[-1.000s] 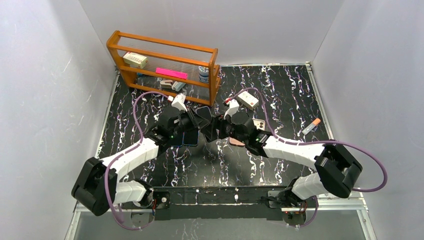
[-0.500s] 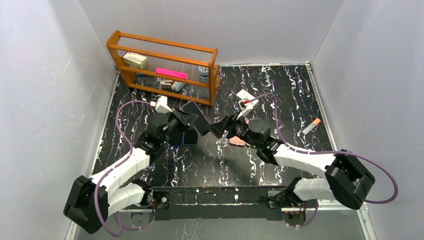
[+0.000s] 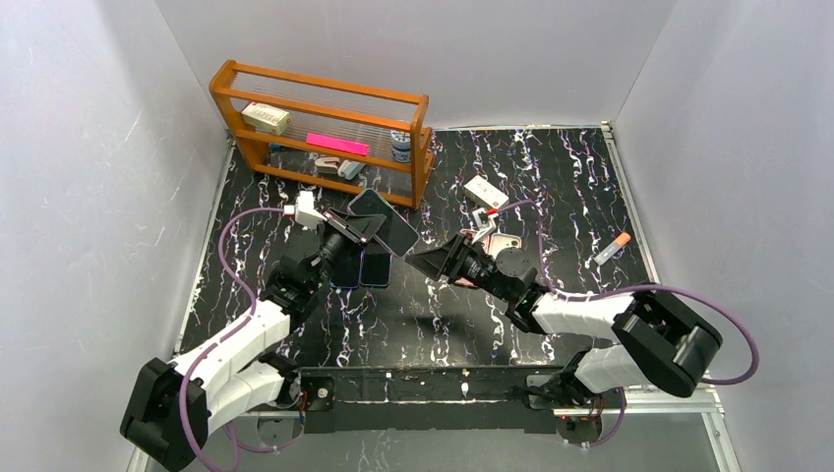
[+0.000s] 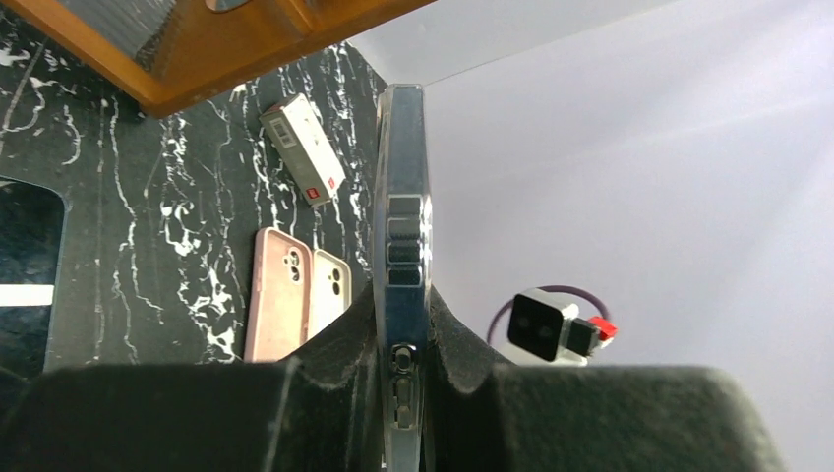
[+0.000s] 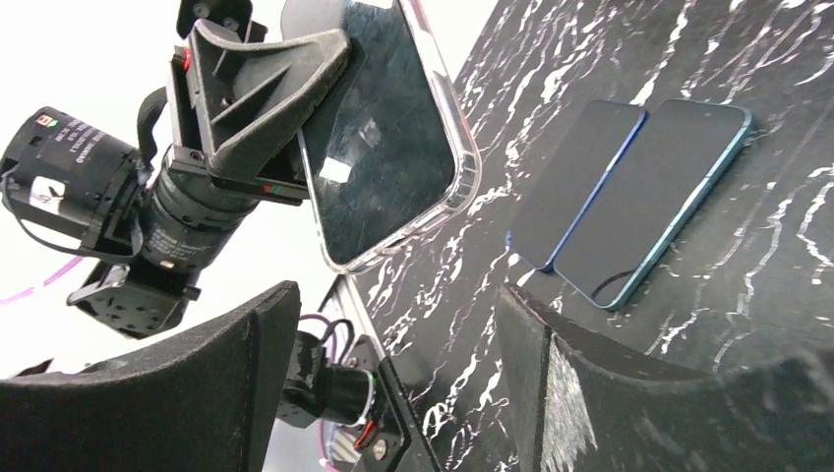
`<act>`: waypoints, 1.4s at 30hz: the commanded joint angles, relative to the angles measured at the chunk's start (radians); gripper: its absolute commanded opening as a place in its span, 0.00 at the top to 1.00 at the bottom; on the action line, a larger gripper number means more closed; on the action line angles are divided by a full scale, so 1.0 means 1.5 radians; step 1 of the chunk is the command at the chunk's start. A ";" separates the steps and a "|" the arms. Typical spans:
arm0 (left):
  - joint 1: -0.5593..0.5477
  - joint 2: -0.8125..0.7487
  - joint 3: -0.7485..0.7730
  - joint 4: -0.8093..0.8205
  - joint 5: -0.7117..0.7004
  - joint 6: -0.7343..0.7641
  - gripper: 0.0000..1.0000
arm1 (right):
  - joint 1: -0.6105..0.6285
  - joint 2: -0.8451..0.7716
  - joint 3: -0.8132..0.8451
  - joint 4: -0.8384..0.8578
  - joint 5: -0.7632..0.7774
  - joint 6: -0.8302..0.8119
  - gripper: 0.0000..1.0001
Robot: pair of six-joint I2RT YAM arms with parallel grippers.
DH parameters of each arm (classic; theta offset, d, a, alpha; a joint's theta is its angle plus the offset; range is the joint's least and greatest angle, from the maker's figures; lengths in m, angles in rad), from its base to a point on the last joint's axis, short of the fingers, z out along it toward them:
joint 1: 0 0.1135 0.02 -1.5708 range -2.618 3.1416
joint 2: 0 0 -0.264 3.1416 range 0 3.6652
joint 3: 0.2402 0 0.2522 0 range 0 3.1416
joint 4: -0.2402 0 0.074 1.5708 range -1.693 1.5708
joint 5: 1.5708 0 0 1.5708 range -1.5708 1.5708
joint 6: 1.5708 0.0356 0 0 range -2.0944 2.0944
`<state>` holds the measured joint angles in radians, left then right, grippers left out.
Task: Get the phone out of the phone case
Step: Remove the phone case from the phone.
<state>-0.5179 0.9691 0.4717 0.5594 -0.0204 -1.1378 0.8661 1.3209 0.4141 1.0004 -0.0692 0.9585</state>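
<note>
A dark phone in a clear case (image 3: pixel 386 221) is held off the table by my left gripper (image 3: pixel 362 228), which is shut on its long side. In the left wrist view the cased phone (image 4: pixel 403 236) stands edge-on between my fingers (image 4: pixel 344 374). In the right wrist view the same phone (image 5: pixel 384 138) faces the camera, its clear rim around the dark screen, with the left gripper (image 5: pixel 258 88) clamped on it. My right gripper (image 3: pixel 433 264) is open and empty, a short way right of the phone and not touching it; it also shows in its own view (image 5: pixel 393 344).
Two bare phones, dark blue (image 5: pixel 580 182) and teal (image 5: pixel 654 197), lie side by side on the black marble table below the held phone. A pink case (image 4: pixel 278 295) and a cream case (image 4: pixel 329 290) lie under the right arm. A white box (image 3: pixel 487 192), a marker (image 3: pixel 612 248) and a wooden shelf (image 3: pixel 325 128) stand further back.
Both grippers met at the cased phone a second ago. My right gripper has since stayed open and risen a little; my left gripper has carried the phone up and to the left.
</note>
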 commanded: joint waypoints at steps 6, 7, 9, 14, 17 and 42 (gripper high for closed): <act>0.005 -0.013 -0.012 0.138 0.039 -0.085 1.00 | 0.001 0.070 0.045 0.202 -0.098 0.050 0.27; 0.005 -0.013 -0.014 0.142 0.040 -0.094 1.00 | 0.001 0.075 0.047 0.215 -0.100 0.050 0.28; 0.005 -0.011 -0.013 0.146 0.047 -0.106 1.00 | 0.001 0.083 0.049 0.241 -0.100 0.050 0.32; 0.005 -0.010 -0.021 0.162 0.055 -0.135 1.00 | 0.001 0.099 0.057 0.285 -0.105 0.053 0.37; 0.005 -0.008 -0.025 0.172 0.061 -0.149 1.00 | 0.001 0.106 0.065 0.293 -0.110 0.050 0.41; 0.005 0.042 -0.005 0.153 0.158 -0.235 1.00 | -0.032 0.145 0.108 0.239 -0.338 -0.395 0.99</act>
<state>-0.4896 1.0313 0.4294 0.8139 0.1307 -1.4956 0.8196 1.5509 0.5022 1.4830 -0.4179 0.7116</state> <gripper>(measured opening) 0.117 0.258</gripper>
